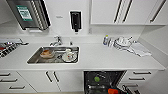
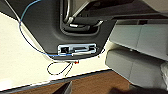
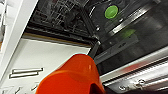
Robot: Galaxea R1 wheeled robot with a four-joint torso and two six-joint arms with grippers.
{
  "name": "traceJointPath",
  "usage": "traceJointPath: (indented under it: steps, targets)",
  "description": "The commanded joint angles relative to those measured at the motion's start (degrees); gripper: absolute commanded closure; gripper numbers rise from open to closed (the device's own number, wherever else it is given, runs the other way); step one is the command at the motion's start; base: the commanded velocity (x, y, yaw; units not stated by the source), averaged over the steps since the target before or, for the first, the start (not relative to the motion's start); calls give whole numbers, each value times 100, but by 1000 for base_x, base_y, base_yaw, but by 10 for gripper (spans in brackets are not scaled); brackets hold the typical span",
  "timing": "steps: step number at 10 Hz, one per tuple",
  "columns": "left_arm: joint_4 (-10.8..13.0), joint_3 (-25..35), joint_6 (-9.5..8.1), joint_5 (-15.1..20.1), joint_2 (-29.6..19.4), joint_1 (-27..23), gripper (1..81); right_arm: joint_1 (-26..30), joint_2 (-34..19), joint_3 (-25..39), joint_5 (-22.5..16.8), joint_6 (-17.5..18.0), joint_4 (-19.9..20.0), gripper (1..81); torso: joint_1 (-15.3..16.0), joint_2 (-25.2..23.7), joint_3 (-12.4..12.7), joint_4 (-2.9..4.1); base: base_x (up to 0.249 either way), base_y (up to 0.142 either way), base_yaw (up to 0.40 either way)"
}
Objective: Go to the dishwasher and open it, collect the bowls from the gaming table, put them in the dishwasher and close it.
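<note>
Kitchen run, seen from above. White worktop [image 1: 100, 58] spanning the frame, with a stainless sink [image 1: 33, 58] set into it; the sink holds a brownish bowl-like dish [image 1: 46, 53] and a white plate with a cup on it [image 1: 68, 56], side by side. Tap [image 1: 58, 40] behind the sink; black wall dispenser [image 1: 75, 20] above it on the white wall. Toward the right end of the worktop: a small bottle [image 1: 106, 40], a stack of white crockery [image 1: 122, 42] just beside it, and a folded cloth [image 1: 138, 49] next to that. White wall cabinets [image 1: 105, 11] with dark bar handles above; white base drawers [image 1: 141, 75] and cabinet doors [image 1: 51, 80] below. Dishwasher [image 1: 102, 81]: under the worktop, right of the sink, between the cabinet doors and the drawers, standing open, dark interior with wire racks and a round green part [image 1: 97, 79] visible inside. In the right wrist view the same open dishwasher [image 3: 75, 22] shows its racks, the green part [image 3: 111, 11] and a metal edge, with a white drawer front [image 3: 45, 57] alongside; an orange object [image 3: 72, 75] sits large in the foreground, close to the camera, and also appears at the lower edge of the head view [image 1: 113, 91]. Right hand: it grips the orange object. Left wrist view: robot housing with a blue cable [image 2: 27, 42], over a pale floor area [image 2: 20, 67] and grey cushioned blocks [image 2: 135, 62]. Left hand: state cannot be told.
</note>
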Motion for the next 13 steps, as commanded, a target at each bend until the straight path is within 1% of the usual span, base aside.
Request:
traceJointPath:
  steps: [1, 2, 3, 4, 5, 6, 7, 8, 9, 10, 11, 12, 13]
  targets:
    - [70, -426, 40, 823, 452, 53, 10, 1135, 287, -807, -805, -3, 441, 811, 0, 0, 0, 0, 0, 0, 0]
    - [79, -619, 40, 823, 575, 79, 10, 1214, 427, -1027, -813, -3, 476, 811, 0, 0, 0, 0, 0, 0, 0]
    - [87, -663, 48, 823, 619, 79, 10, 1328, 532, -1184, -856, -3, 476, 811, 0, 0, 0, 0, 0, 0, 0]
    - [87, -663, 48, 823, 628, 79, 10, 1416, 551, -1281, -1040, -3, 502, 10, 0, 0, 0, 0, 0, 0, 0]
    - [96, -663, 57, 823, 654, 88, 10, 1495, 473, -1247, -1086, 118, 502, 10, 0, 0, 0, 0, 0, 0, 0]
    - [131, -672, 119, 814, 663, 79, 10, 1513, 261, -1071, -1077, 243, 529, 10, 0, 0, 0, 0, 0, 0, 0]
    - [131, -672, 136, 806, 680, 79, 10, 1514, -12, -833, -1121, 269, 485, 10, 0, 0, 0, 0, 0, 0, 0]
    - [131, -749, 154, 771, 706, 53, 10, 1452, -334, -867, -1824, 244, 347, 10, 0, 0, 0, 0, 0, 0, 0]
    - [131, -874, 154, 744, 751, 26, 10, 1242, -522, -1035, -2351, 251, 10, 10, 0, 0, 0, 0, 0, 0, 0]
    - [131, -1057, 154, 744, 821, -9, 10, 934, -733, -1053, -2580, 251, -306, 10, 0, 0, 0, 0, 0, 0, 0]
    - [122, -1181, 154, 735, 856, -26, 10, 592, -907, -974, -2633, 243, -472, 10, 0, 0, 0, 0, 0, 0, 0]
    - [114, -1278, 154, 718, 883, -44, 10, 301, -1005, -930, -2633, 243, -552, 10, 0, 0, 0, 0, 0, 0, 0]
    - [114, -1313, 154, 718, 891, -70, 10, 30, -1102, -869, -2633, 234, -552, 10, 0, 0, 0, 0, 0, 0, 0]
